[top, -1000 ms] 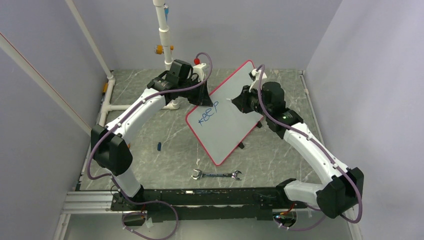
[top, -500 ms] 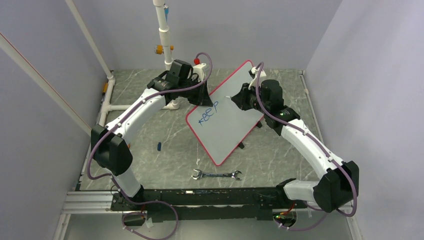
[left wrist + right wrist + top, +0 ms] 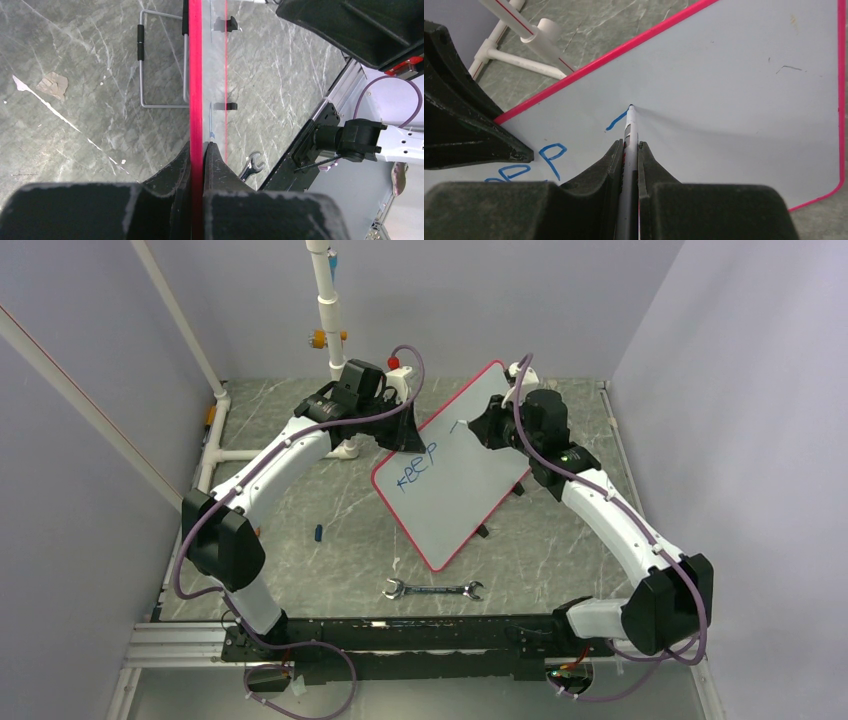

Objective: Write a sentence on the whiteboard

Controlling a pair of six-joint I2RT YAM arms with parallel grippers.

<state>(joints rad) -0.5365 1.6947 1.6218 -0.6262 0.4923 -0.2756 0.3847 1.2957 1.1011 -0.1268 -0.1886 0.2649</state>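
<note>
Item one: large flat white whiteboard (image 3: 455,495) with thin red-pink rim and rounded corners, standing tilted on the grey marbled tabletop (image 3: 330,560) between my two arms. Item two: my left gripper (image 3: 197,150), pinched tight on the board's rim at its left edge, the board seen edge-on from the left wrist. Item three: my right gripper (image 3: 628,147), jaws narrow and clamped on a slim grey-white marker (image 3: 629,125), its tip touching the white face. Item four: the blue handwritten sentence (image 3: 418,465), reading "keep", slanting across the board's left portion; a short separate blue stroke (image 3: 612,123) lies just beside the marker tip. Sundries: small black clips (image 3: 226,106) on the board's edge; a bent grey wire stand (image 3: 142,65) beside the board; a silver open-ended wrench (image 3: 433,590) lying flat near my arm bases; a small dark-blue object (image 3: 318,532) on the tabletop left of the board, too small to identify; a white plastic pipe frame (image 3: 327,310) at the back
</note>
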